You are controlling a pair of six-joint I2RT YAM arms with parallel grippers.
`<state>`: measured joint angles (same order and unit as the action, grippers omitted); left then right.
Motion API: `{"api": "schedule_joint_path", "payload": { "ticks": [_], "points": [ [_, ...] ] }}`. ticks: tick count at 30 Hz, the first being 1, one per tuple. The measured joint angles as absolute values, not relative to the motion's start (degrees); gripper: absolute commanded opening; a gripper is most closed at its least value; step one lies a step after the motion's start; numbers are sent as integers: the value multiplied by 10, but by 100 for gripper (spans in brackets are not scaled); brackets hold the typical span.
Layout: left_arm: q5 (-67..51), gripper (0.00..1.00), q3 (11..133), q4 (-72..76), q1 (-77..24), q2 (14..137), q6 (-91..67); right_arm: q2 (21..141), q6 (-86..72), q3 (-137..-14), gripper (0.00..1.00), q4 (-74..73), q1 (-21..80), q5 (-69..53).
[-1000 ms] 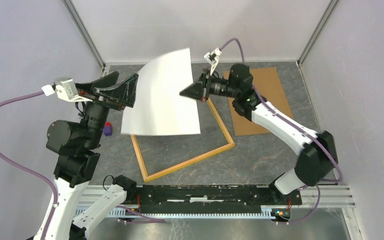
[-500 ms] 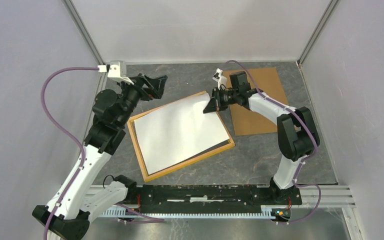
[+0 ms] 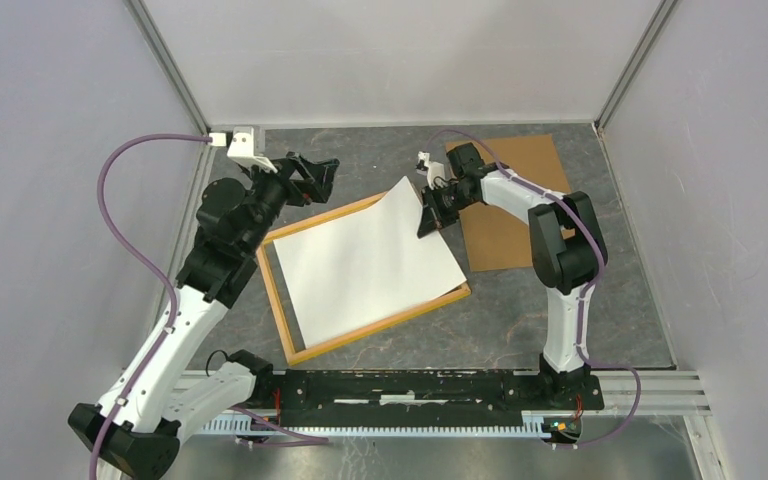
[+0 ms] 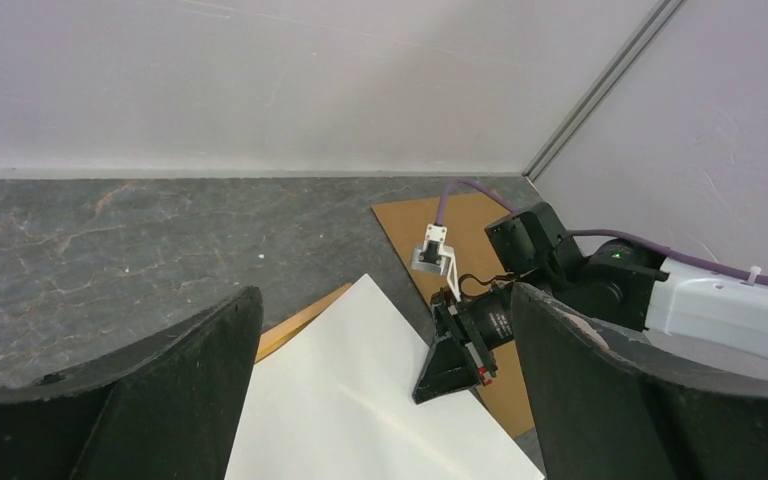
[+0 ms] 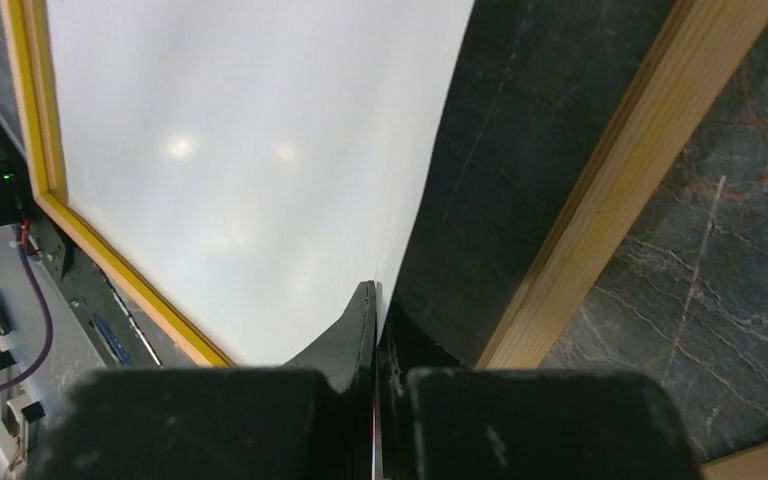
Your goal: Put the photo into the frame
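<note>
The photo [image 3: 360, 265] lies white side up over the frame [image 3: 272, 290]; its printed side is hidden. My right gripper [image 3: 430, 215] is shut on the photo's far right edge and holds that edge a little above the frame's right rail [image 5: 640, 170]. In the right wrist view the fingers [image 5: 360, 320] pinch the sheet [image 5: 240, 170], with shadow beneath it. My left gripper [image 3: 310, 175] hangs open and empty above the frame's far left corner. Its wrist view looks down on the photo [image 4: 360, 400], a sliver of frame [image 4: 300, 320] and the right gripper [image 4: 450, 360].
A plain brown backing board [image 3: 515, 210] lies flat on the dark stone table, right of the frame and under the right arm. White walls close in the back and both sides. The arms' base rail [image 3: 410, 385] runs along the near edge.
The photo, up in the air between both grippers a second ago, now lies on the frame. The left gripper, already open then, came lower and a little to the right. The right gripper came down with its edge.
</note>
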<state>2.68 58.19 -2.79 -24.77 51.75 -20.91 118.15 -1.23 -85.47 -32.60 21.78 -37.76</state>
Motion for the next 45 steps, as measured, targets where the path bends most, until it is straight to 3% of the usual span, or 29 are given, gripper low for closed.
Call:
{"api": "schedule_joint_path", "payload": {
  "ticks": [20, 23, 27, 31, 38, 41, 45],
  "points": [
    [13, 99, 576, -18, -248, 526, -209, 1181, -120, -811, 0, -214, 254, -423],
    [13, 100, 574, -15, -248, 522, -209, 1181, -126, -811, 16, -210, 258, -418],
    [13, 100, 573, -15, -248, 518, -209, 1180, -129, -811, 45, -214, 258, -399],
    [13, 100, 570, -13, -248, 513, -209, 1176, -111, -823, 65, -255, 260, -347],
    [11, 100, 568, -11, -250, 502, -209, 1128, -50, -879, 80, -361, 265, -155],
    [12, 99, 566, -10, -256, 494, -209, 1068, -24, -866, 98, -369, 267, -27],
    [12, 99, 565, -6, -270, 486, -209, 872, 22, -655, 98, -239, 263, 124]
  ]
}}
